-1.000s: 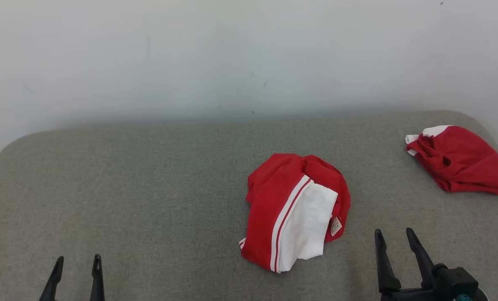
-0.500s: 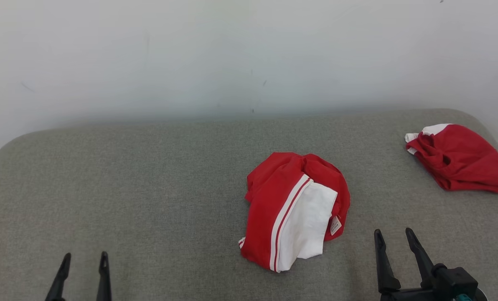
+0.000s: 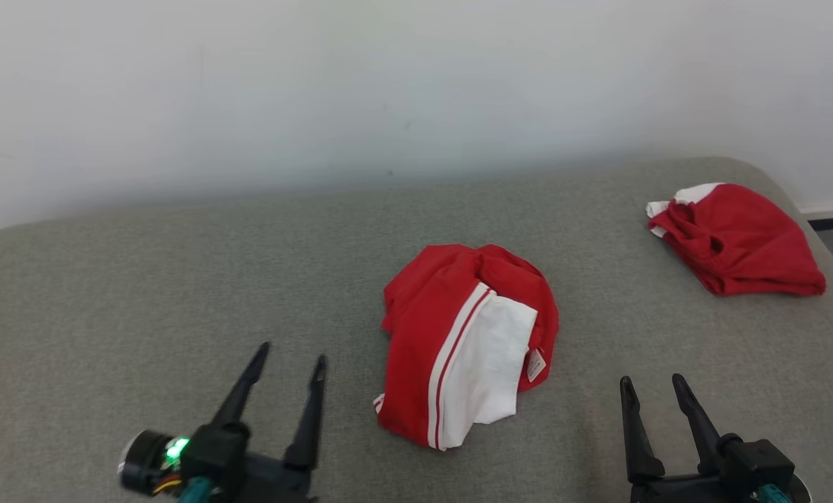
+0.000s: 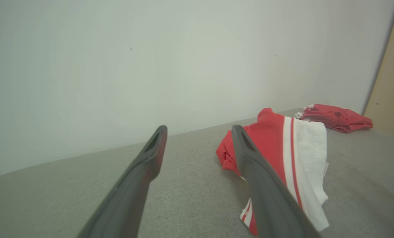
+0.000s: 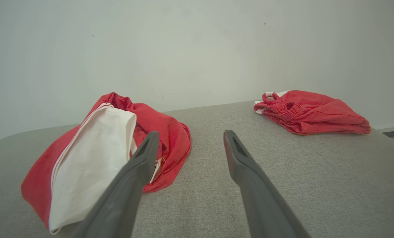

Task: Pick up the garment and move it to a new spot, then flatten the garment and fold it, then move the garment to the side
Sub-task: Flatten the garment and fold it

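A crumpled red garment (image 3: pixel 458 328) with a white panel and white stripes lies bunched in the middle of the grey padded surface (image 3: pixel 144 293); it also shows as the red and white garment (image 4: pixel 293 155) and the same garment (image 5: pixel 98 155) in the wrist views. My left gripper (image 3: pixel 292 353) stands open to the garment's left, a short way off, with nothing between its fingers. My right gripper (image 3: pixel 653 381) is open to the garment's lower right, apart from it, fingers empty.
A second red garment (image 3: pixel 738 241) lies bunched at the far right, near the surface's rounded corner; it shows as a red heap (image 5: pixel 312 112) in the right wrist view. A pale wall (image 3: pixel 388 84) rises right behind the surface.
My left gripper has moved up and to the right, closer to the garment. The head camera has shifted, so the whole picture slid left and up. The right gripper has hardly moved.
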You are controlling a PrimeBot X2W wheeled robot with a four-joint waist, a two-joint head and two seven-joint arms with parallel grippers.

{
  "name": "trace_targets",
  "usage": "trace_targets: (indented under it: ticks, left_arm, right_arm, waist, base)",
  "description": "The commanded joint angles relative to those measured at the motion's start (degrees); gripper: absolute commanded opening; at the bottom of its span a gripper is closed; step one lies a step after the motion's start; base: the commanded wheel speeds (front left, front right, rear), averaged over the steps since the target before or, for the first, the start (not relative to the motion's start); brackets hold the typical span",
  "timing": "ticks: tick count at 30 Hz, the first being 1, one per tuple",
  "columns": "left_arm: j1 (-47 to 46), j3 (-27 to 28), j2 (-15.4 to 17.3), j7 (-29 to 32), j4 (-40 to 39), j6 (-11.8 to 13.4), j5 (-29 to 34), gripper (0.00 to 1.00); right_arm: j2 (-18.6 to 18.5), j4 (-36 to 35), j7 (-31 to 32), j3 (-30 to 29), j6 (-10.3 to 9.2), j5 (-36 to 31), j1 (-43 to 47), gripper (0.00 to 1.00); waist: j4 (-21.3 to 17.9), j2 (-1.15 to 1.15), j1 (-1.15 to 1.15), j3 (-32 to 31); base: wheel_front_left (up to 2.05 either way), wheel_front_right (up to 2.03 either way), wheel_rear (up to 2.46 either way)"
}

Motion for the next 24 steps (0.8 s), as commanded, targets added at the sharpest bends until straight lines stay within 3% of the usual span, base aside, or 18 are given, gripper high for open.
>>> trace_targets:
  ticks: [1,7,14,20,24]
  left_arm:
    - [-2.6,-2.9,-0.7,-0.2,1.4,-0.4,0.2,1.0]
    - [-7.8,-10.5,-1.8,-0.2,6.3,-0.5,-1.1,1.0]
    - [-11.1,-15.6,-1.6,-0.2,12.8,-0.6,-2.2,1.0]
    - [-12.9,-17.5,-0.7,-0.2,19.8,-0.4,-2.5,1.0]
    - [-14.7,-16.9,-0.3,-0.2,25.8,1.2,-1.4,1.0]
  right_arm:
    - [0.1,-0.1,-0.1,0.2,-0.16,0.1,-0.3,1.0]
    - [0.3,-0.4,-0.1,0.1,-0.17,0.3,-1.4,1.0]
    - [0.5,-0.6,-0.1,-0.1,-0.16,0.8,-2.6,1.0]
    - [0.6,-1.1,-0.1,-0.6,-0.17,1.2,-3.4,1.0]
    - [0.7,-1.4,-0.1,-0.7,-0.16,1.2,-3.6,1.0]
  waist:
    - [-1.8,0.0,0.0,1.3]
    - [-5.6,0.0,0.0,3.4]
    - [-9.6,0.0,0.0,6.0]
    - [-12.4,0.0,0.0,8.4]
    - [-13.2,0.0,0.0,9.2]
  base:
    - [0.0,0.0,0.0]
    - [0.0,0.0,0.0]
    - [0.0,0.0,0.0]
    - [0.0,0.0,0.0]
    - [0.0,0.0,0.0]
